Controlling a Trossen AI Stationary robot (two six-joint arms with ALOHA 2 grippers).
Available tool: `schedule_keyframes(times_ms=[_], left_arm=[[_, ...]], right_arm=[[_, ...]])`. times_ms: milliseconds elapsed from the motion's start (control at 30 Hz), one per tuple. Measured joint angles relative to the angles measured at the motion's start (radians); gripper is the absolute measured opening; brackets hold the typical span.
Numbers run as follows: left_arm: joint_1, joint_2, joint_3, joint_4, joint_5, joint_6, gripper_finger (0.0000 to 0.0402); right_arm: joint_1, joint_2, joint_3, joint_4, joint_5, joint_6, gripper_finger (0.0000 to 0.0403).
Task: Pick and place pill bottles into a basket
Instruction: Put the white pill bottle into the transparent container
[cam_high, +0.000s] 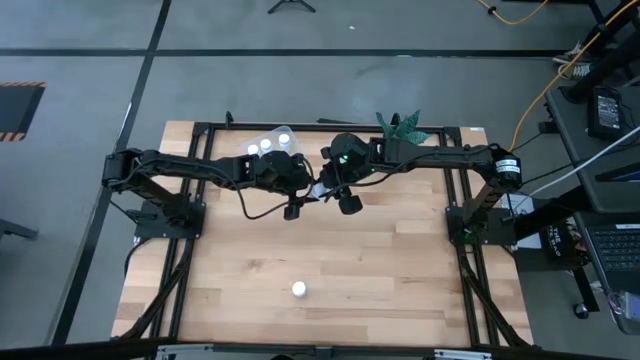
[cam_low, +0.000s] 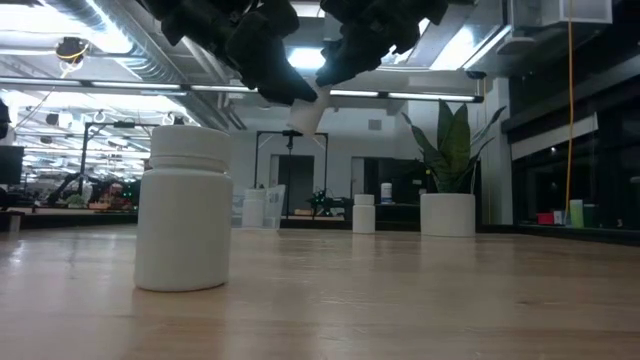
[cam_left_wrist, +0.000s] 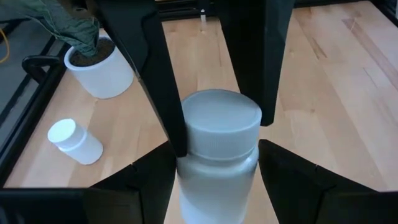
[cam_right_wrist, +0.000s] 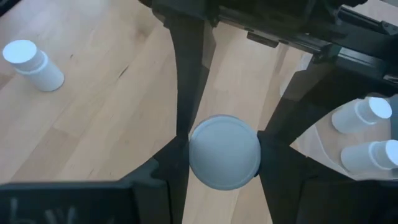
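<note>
**A:** From above, where is the bottle in play?

**B:** Mid-table, toward the far side. The arms meet there, and the held bottle (cam_high: 319, 188) is a white speck between the left gripper (cam_high: 309, 188) and the right gripper (cam_high: 328, 186). The basket (cam_high: 272, 136) sits just behind the left arm with white caps inside. The plant pot (cam_high: 400, 128) is at the far edge. One lone bottle (cam_high: 298, 289) stands well apart near the front of the table (cam_high: 400, 270).

**A:** And level with the tabletop?

**B:** The held bottle (cam_low: 305, 113) hangs in the air under both dark grippers, clear of the wood. The lone bottle (cam_low: 185, 210) looms large up close. Far back, another bottle (cam_low: 364, 213) stands near the plant pot (cam_low: 447, 213).

**A:** Left wrist?

**B:** The left gripper (cam_left_wrist: 214, 168) has its fingers still open around the body of the held bottle (cam_left_wrist: 217, 143), one on each side. The other arm's two fingers reach in from beyond and meet the cap (contact on both sides, as far as I can see). The plant pot (cam_left_wrist: 102, 71) and the spare bottle (cam_left_wrist: 74, 142) sit on the wood beyond.

**A:** Right wrist?

**B:** The right gripper (cam_right_wrist: 224, 155) pinches the held bottle (cam_right_wrist: 224, 151) at its cap, which faces the camera. The basket (cam_right_wrist: 323, 140) is off to one side with two bottles showing in it.
</note>
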Motion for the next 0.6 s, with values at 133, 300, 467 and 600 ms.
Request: schedule_keyframes(times_ms=[133, 300, 467, 600], left_arm=[[0.000, 0.000, 0.000, -0.001, 0.000, 0.000, 0.0219], [0.000, 0.000, 0.014, -0.035, -0.026, 0.000, 0.0219], [0.000, 0.032, 0.080, -0.138, -0.047, 0.015, 0.0219], [-0.002, 0.071, 0.120, -0.140, -0.044, 0.034, 0.0219]], right_arm=[[0.000, 0.000, 0.000, 0.000, 0.000, 0.000, 0.0150], [0.000, 0.000, 0.000, 0.000, 0.002, 0.000, 0.0150], [0.000, 0.000, 0.000, -0.002, 0.003, 0.007, 0.0150], [0.000, 0.001, 0.000, -0.006, 0.002, 0.008, 0.0150]])
